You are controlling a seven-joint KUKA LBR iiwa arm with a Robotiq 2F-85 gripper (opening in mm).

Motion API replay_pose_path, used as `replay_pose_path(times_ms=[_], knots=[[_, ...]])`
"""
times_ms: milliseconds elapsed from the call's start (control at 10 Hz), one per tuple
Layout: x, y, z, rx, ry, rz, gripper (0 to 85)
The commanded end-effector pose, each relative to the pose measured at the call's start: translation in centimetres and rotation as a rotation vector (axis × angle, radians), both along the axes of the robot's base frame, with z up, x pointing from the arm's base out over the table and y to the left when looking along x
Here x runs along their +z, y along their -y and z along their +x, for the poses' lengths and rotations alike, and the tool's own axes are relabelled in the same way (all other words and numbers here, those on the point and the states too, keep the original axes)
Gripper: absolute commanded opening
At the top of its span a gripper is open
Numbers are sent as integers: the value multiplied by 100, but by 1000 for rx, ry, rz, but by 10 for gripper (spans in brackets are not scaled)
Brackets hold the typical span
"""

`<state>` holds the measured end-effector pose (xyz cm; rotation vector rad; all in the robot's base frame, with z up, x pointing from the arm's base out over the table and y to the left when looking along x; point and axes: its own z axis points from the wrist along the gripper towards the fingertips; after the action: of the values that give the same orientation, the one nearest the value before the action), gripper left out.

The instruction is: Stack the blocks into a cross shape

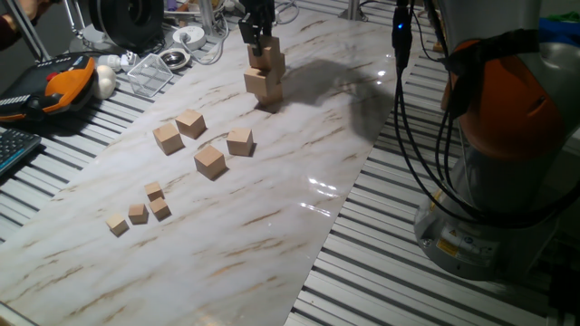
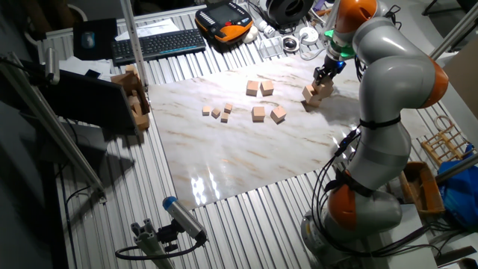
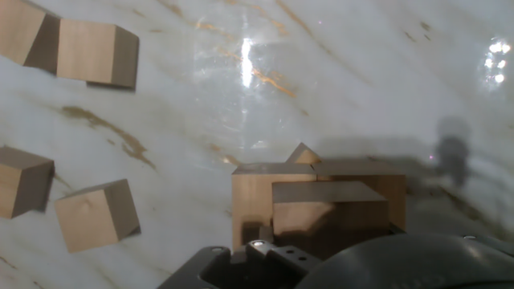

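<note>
A stack of tan blocks point(image 1: 265, 77) rises at the far end of the marble board, with its upper blocks turned against the lower ones. My gripper point(image 1: 257, 38) is down at the top block point(image 1: 272, 47), its dark fingers beside it; they clamp it. From the hand view the stack point(image 3: 321, 210) lies directly below, with no fingertips showing. Several loose blocks point(image 1: 209, 161) lie mid-board, among them one point(image 1: 168, 138) further left. In the other fixed view the gripper point(image 2: 323, 75) hangs over the stack point(image 2: 314, 94).
Several much smaller cubes point(image 1: 138, 214) sit well inside the board, left of the larger loose blocks. Beyond the far edge are a clear plastic box point(image 1: 149, 72), an orange pendant point(image 1: 63, 83) and cables. The arm's base point(image 1: 507, 181) stands to the right. A keyboard point(image 2: 157, 43) lies off the board.
</note>
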<state>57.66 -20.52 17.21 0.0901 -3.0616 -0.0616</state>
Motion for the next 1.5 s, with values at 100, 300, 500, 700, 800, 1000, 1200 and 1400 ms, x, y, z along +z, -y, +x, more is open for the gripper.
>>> replay_pose_path(times_ms=[100, 300, 500, 700, 800, 1000, 1200, 1400], knots=[[-6, 3, -1, 0, 6, 0, 0], [-8, 10, -2, 0, 6, 2, 0], [-20, 28, -5, -2, 10, -1, 0], [-25, 33, -3, -3, 12, 0, 0], [-27, 32, -4, -5, 12, 0, 0], [-28, 31, -8, -14, 18, 1, 170], [-32, 27, -13, -24, 25, 2, 340], [-36, 25, -16, -27, 32, 2, 510]])
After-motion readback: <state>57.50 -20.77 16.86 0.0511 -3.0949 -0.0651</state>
